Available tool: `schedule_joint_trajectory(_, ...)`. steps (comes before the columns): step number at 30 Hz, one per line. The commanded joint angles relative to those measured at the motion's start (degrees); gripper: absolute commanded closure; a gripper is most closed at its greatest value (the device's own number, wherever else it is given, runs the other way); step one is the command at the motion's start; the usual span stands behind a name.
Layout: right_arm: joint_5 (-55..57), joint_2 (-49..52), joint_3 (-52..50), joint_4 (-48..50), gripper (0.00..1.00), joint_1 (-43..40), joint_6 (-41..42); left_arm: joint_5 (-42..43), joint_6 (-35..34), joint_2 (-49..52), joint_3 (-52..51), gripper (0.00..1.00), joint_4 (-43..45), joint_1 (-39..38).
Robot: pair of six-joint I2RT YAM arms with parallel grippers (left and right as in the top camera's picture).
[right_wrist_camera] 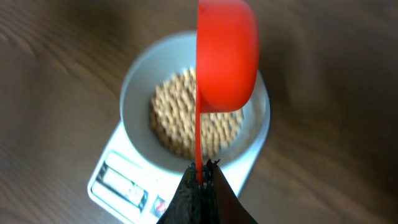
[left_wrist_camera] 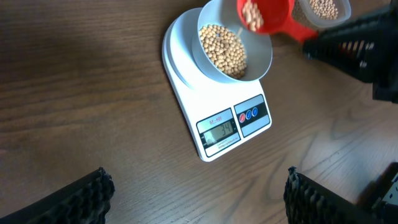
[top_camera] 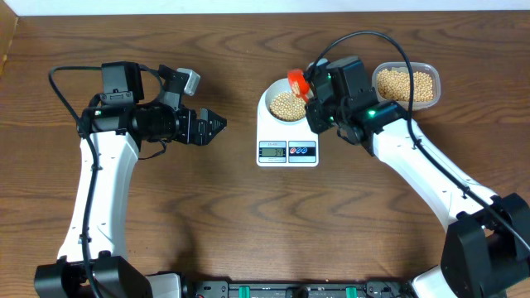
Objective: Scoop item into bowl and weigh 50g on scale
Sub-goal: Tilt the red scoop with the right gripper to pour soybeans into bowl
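Note:
The white scale (top_camera: pixel 287 151) stands mid-table with the pale bowl (top_camera: pixel 269 98) on it, part full of tan beans (top_camera: pixel 288 105). My right gripper (top_camera: pixel 313 93) is shut on the handle of a red scoop (top_camera: pixel 297 81), tipped over the bowl's right rim. In the left wrist view beans sit in the tilted scoop (left_wrist_camera: pixel 264 14) above the bowl (left_wrist_camera: pixel 264 53), and the scale (left_wrist_camera: pixel 186 93) display (left_wrist_camera: pixel 219 130) shows digits. The right wrist view shows the scoop (right_wrist_camera: pixel 227 56) on edge over the bowl (right_wrist_camera: pixel 134 87), jaws (right_wrist_camera: pixel 202 175) clamped on its handle. My left gripper (top_camera: pixel 217 126) is open and empty, left of the scale.
A clear plastic tub (top_camera: pixel 407 84) full of beans stands at the back right, just behind my right arm. The table is dark brown wood; its far edge runs along the top of the overhead view.

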Motion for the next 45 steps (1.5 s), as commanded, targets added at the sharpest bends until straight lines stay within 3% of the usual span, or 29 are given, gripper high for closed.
schedule_joint_trajectory(1, 0.5, -1.5, 0.2, 1.7, 0.99, 1.7, -1.7, 0.7, 1.0, -1.1, 0.7, 0.1, 0.1, 0.3)
schedule_joint_trajectory(12, 1.0, -1.5, 0.2, 0.0, 0.99, 2.1, -2.1, 0.7, 1.0, -1.1, 0.7, 0.1, 0.0, 0.3)
schedule_joint_trajectory(17, 1.0, -1.5, 0.2, -1.6, 0.99, 2.3, -8.3, 0.7, 1.0, -1.1, 0.7, 0.1, 0.0, 0.3)
schedule_joint_trajectory(25, 0.8, -2.0, 0.2, -2.8, 0.99, 2.3, -8.8, 0.7, 1.0, -1.1, 0.7, 0.1, 0.0, 0.2)
schedule_joint_trajectory(30, 0.8, -2.0, 0.2, -3.9, 0.99, 2.3, -14.1, 0.7, 1.0, -1.1, 0.7, 0.1, 0.0, 0.3)
schedule_joint_trajectory(45, 0.9, -1.9, 0.2, -3.9, 0.99, 2.6, -14.1, 0.7, 1.0, -1.1, 0.7, 0.1, 0.0, 0.3)
